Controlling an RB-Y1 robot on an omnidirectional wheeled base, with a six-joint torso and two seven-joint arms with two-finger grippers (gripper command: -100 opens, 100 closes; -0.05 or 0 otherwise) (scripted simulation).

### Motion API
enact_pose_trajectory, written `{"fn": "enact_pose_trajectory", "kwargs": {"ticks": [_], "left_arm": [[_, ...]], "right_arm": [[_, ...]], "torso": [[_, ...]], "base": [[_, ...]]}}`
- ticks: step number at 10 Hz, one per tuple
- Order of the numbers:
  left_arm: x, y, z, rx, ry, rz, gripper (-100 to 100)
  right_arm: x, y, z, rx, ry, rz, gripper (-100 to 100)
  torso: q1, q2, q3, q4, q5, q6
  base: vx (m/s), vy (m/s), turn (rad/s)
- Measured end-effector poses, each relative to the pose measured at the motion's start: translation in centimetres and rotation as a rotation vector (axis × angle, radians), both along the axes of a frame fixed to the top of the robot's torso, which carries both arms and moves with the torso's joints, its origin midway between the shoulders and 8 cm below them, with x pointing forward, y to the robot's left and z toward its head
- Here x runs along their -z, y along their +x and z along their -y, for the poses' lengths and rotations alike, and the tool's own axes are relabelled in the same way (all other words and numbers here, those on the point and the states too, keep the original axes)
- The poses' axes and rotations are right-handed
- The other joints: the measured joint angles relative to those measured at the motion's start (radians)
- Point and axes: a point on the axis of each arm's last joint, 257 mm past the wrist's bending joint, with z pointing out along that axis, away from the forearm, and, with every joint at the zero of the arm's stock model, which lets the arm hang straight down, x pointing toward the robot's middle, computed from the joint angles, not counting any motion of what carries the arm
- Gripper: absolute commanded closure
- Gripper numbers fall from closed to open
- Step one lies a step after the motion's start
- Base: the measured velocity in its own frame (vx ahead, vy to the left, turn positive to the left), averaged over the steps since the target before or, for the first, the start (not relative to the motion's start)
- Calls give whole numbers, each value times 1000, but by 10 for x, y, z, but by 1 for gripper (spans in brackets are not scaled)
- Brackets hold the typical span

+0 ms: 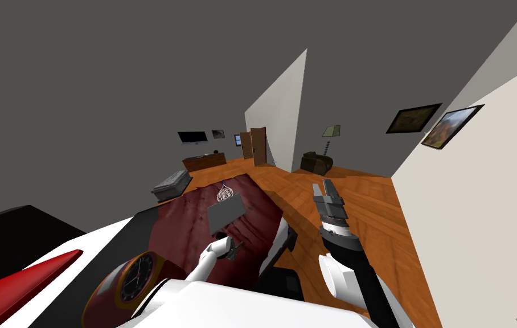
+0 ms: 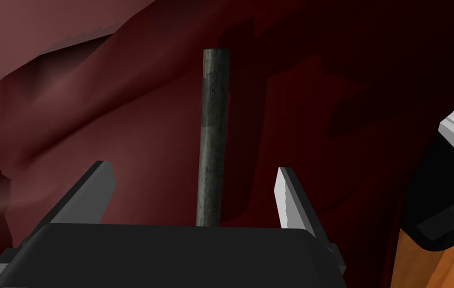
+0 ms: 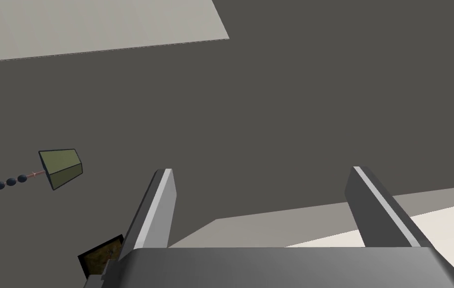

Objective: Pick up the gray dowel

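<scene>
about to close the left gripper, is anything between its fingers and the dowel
Nothing visible does. The dowel runs up the middle of the gap of the left gripper, whose fingers stand open on either side of it. Between each one and the dowel shows just the red cover underneath.

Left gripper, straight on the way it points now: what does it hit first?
Probably the gray dowel: it lies centred between the open jaws of the left gripper and runs away along its line. The dark red cover lies behind it. How near that is, I cannot tell.
</scene>
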Motion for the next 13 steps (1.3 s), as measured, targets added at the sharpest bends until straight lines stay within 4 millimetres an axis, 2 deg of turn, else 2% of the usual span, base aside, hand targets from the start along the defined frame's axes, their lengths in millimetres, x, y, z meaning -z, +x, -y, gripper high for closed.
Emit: {"fn": "enact_pose_trajectory", "kwargs": {"ticks": [3, 5, 11, 13], "left_arm": [[2, -10, -14, -16, -5, -10, -100], [3, -10, -15, 20, 5, -8, -100], [8, -30, -38, 14, -1, -19, -100], [8, -32, -40, 40, 6, -18, -100]], "right_arm": [[0, 0, 0, 0, 0, 0, 0], [0, 0, 0, 0, 0, 0, 0], [0, 0, 0, 0, 0, 0, 0], [0, 0, 0, 0, 0, 0, 0]], "torso": [[0, 0, 0, 0, 0, 0], [3, 3, 2, 1, 1, 0], [0, -1, 0, 0, 0, 0], [2, 2, 1, 0, 0, 0]], "base": [[31, -30, 16], [17, -11, 35], [43, -36, 25], [33, -27, 22]]}}
